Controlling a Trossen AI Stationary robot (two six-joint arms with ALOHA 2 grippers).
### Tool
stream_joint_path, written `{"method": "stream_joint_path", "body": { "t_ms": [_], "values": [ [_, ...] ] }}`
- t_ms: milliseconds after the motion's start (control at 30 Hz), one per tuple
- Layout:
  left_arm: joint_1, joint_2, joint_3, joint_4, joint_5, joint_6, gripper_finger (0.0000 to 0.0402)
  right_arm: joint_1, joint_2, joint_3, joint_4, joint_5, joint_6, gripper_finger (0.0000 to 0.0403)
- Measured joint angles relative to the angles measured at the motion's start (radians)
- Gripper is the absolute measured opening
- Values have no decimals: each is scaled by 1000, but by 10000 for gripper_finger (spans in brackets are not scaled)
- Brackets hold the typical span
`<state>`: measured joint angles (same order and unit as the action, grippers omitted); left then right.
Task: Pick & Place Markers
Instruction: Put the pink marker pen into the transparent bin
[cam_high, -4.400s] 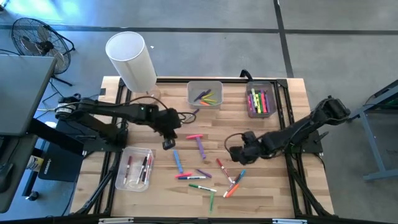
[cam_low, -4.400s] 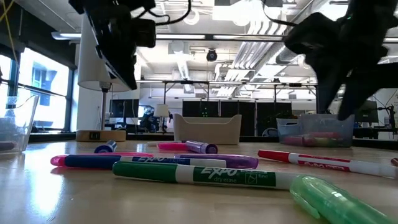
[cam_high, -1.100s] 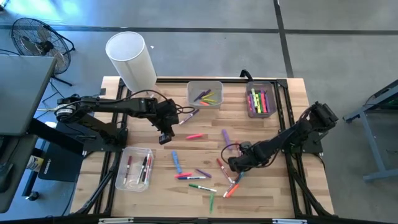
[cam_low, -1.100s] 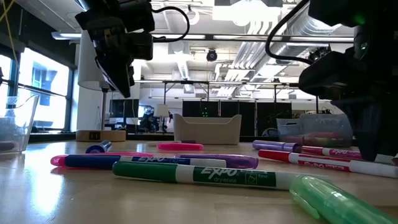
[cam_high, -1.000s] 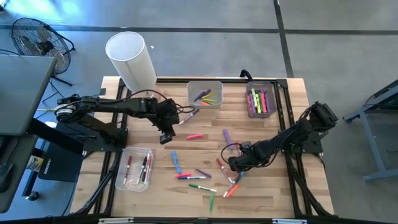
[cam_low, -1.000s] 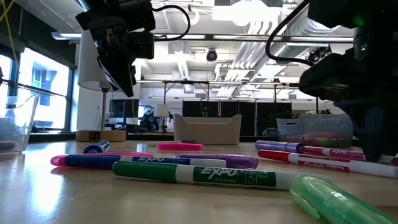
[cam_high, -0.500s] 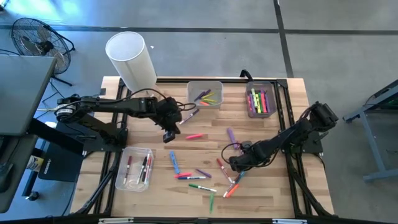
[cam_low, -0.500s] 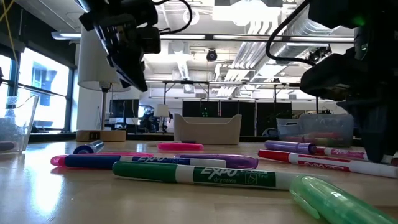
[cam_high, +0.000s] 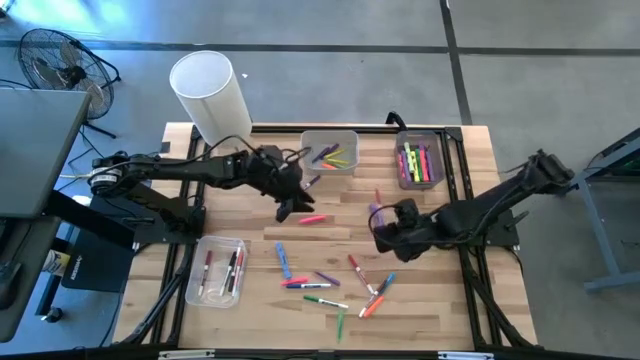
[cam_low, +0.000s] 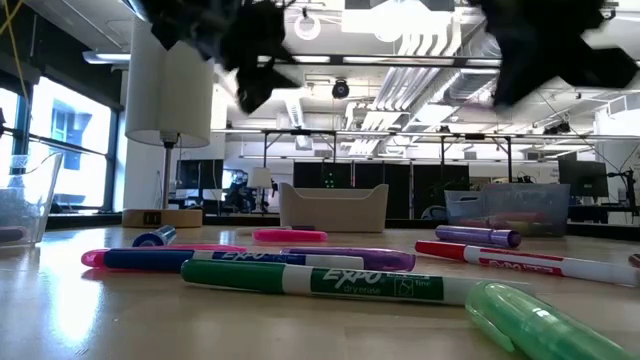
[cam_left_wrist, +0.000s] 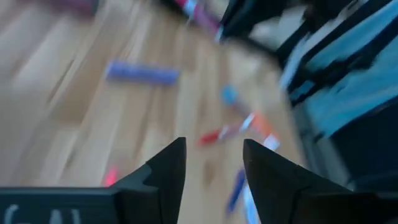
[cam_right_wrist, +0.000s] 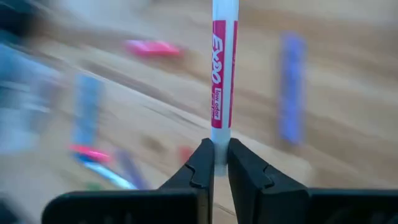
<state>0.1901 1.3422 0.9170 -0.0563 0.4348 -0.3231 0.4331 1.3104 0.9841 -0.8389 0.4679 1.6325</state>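
Two dark jointed arms, looping black cables, matte black wedge-shaped fingers

Three clear bins, roughly a dozen loose markers.

"EXPO" is printed on the white barrel of the green marker lying on the table. The red-labelled marker between the right gripper's fingers also reads "EXPO".

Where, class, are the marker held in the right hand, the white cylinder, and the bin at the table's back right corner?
Red Expo marker (cam_right_wrist: 222, 62), right wrist view, on its printed barrel.
White cylinder (cam_high: 212, 95), high view, on its side wall.
Back right bin (cam_high: 440, 160), high view, on its right rim.
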Motion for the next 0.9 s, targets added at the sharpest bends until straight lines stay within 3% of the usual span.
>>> {"method": "stream_joint_path", "body": {
  "t_ms": [133, 300, 500, 700, 900],
  "values": [
    [0, 0, 41, 152, 8, -74, 165, -2, -49, 51, 106, 147, -187, 15],
    [0, 0, 99, 252, -3, -118, 166, -8, -55, 101, 334, 234, -460, 25],
    [0, 7, 164, 299, 9, -170, 166, -75, -46, 114, 582, 205, -694, 21],
    [0, 17, 205, 302, -4, -208, 166, -156, -45, 114, 668, 116, -774, 21],
    [0, 18, 204, 293, -81, -208, 166, -210, -13, 114, 710, 20, -805, 21]
  ]
}}
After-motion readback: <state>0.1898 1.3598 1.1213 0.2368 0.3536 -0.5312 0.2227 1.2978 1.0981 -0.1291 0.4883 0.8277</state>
